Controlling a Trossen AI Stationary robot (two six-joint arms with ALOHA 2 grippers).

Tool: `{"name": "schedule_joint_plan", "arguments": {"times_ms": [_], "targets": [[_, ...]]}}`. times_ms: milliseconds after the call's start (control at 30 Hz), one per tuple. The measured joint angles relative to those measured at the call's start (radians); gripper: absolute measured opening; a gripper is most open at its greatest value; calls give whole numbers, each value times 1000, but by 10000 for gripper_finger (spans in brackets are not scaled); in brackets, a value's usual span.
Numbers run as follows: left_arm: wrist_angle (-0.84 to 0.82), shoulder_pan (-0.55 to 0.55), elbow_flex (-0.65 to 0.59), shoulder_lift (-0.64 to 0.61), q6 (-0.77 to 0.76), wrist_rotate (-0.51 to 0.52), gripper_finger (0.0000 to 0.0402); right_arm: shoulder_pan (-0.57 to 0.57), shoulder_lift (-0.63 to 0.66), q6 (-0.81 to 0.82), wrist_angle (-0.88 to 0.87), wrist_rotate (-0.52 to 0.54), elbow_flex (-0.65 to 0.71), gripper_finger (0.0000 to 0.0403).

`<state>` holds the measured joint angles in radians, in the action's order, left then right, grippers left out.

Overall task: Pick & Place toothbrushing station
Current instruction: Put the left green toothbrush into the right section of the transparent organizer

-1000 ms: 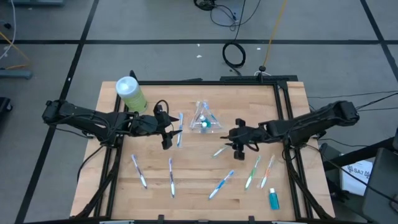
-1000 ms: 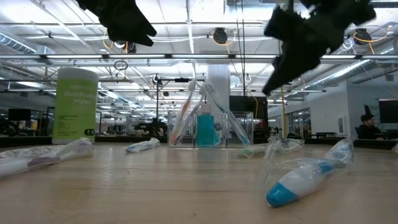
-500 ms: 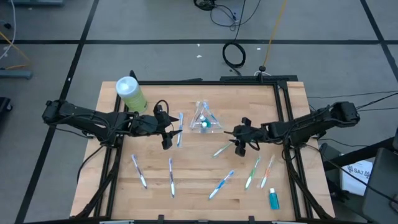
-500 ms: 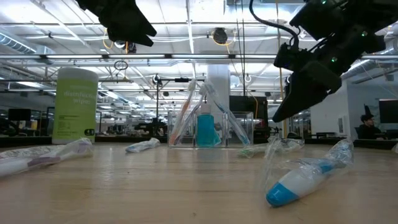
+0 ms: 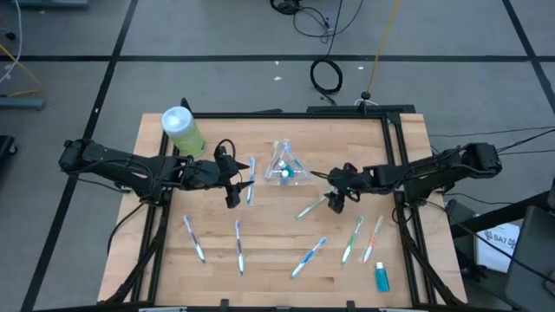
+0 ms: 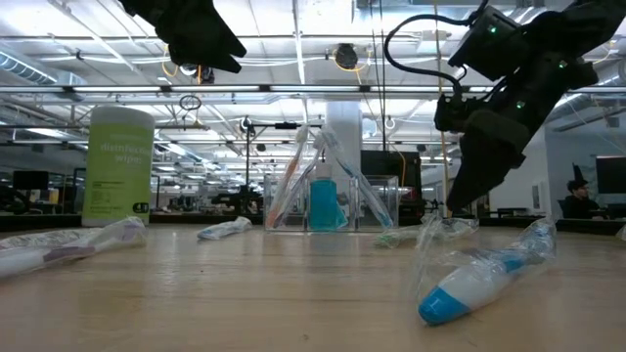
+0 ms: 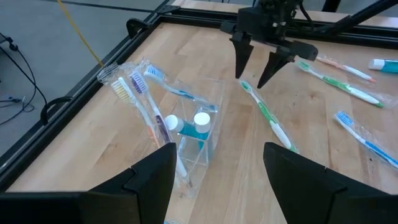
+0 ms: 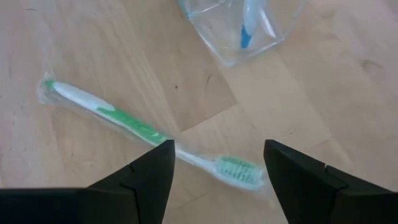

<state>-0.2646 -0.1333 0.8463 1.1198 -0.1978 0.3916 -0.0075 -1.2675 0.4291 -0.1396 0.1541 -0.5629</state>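
1 green toothbrush (image 5: pixel 310 209) lying flat, long axis diagonal, right claw (image 5: pixel 336 200) spread open over bristle end

We see the clear cup (image 7: pixel 198 134) with toothbrushes and two white-capped tubes (image 7: pixel 201 122) on the wooden surface (image 7: pixel 323 155). The right end effector (image 7: pixel 256 79) hangs open above a green toothbrush (image 7: pixel 267 116).
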Motion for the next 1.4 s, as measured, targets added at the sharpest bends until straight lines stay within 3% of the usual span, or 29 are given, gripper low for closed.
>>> {"name": "schedule_joint_plan", "arguments": {"times_ms": [100,367,733,1167,1400], "targets": [[0,0,0,0,0,0,246,-1,0,-43,4,0,0,236],[-1,0,0,0,5,0,246,104,-8,-403,143,-28,31,225],[1,0,0,0,6,0,246,87,-9,-433,249,-27,146,224],[8,0,0,0,8,2,246,83,-26,-791,452,-25,177,224],[10,0,0,0,20,3,246,5,-71,-760,443,-134,172,224]]}}
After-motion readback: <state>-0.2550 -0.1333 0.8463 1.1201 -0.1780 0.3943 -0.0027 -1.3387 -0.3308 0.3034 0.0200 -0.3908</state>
